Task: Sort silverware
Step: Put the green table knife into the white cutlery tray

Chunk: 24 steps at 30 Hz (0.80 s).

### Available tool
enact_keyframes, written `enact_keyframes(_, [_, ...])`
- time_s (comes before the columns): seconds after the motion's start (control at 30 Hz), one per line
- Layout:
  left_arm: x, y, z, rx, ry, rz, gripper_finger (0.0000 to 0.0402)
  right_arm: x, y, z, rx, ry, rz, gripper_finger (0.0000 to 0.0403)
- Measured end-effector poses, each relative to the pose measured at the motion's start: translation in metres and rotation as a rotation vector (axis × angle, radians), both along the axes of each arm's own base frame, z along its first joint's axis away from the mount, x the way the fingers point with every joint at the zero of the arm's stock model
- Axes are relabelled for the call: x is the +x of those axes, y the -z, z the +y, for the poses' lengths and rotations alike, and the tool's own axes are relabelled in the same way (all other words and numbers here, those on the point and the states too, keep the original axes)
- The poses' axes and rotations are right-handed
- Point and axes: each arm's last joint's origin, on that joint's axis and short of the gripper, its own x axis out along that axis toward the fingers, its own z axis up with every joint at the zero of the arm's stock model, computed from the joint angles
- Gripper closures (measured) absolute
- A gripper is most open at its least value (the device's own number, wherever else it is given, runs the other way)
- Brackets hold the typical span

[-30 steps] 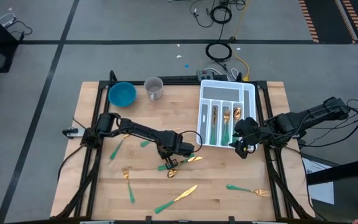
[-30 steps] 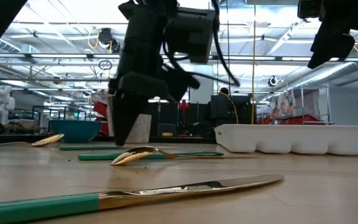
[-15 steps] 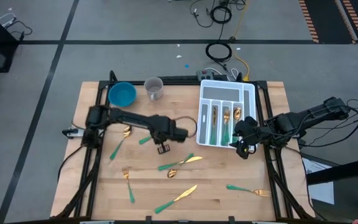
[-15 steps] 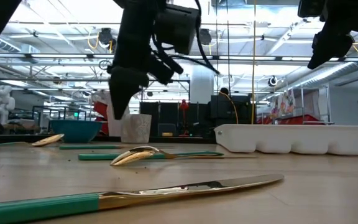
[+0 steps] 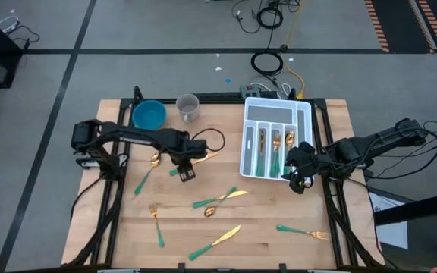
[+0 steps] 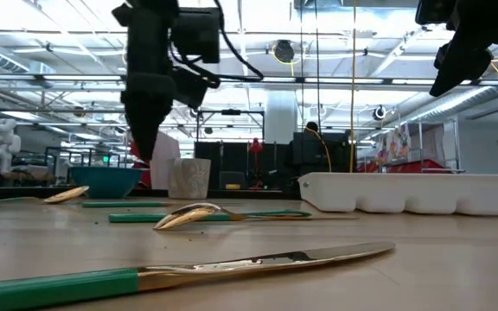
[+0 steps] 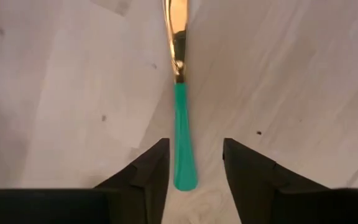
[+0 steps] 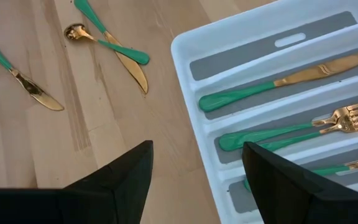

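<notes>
The tray [image 5: 304, 114] sits at the desk's [image 5: 332, 197] back right, several pieces of silverware [image 5: 262, 149] lying in its compartments; the bowl [image 5: 149, 115] and cup [image 5: 188, 107] stand back left; loose silverware lies scattered across the middle and front.

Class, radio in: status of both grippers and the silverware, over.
Left gripper open, lined up over a knife handle, not gripping. Right gripper open, empty, beside the tray. Several pieces already in the tray; others loose on the table. Nothing blocking.

Knife [image 7: 180, 93] tip beyond frame edge
</notes>
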Motion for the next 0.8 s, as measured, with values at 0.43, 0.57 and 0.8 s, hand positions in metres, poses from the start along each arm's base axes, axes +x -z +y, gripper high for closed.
enact_keyframes(0.43, [-0.006,0.028,0.004,0.014,-0.019,-0.046,0.0196,-0.001,0.001,0.000,-0.015,-0.010,0.011,0.0163])
enact_keyframes(0.57, [-0.008,0.032,0.006,0.038,-0.026,-0.036,0.0195,-0.001,0.001,0.000,-0.018,-0.013,0.013,0.0163])
enact_keyframes(0.8, [-0.009,0.036,0.010,0.041,-0.041,-0.052,0.0195,-0.001,0.001,-0.001,-0.031,-0.029,0.019,0.0163])
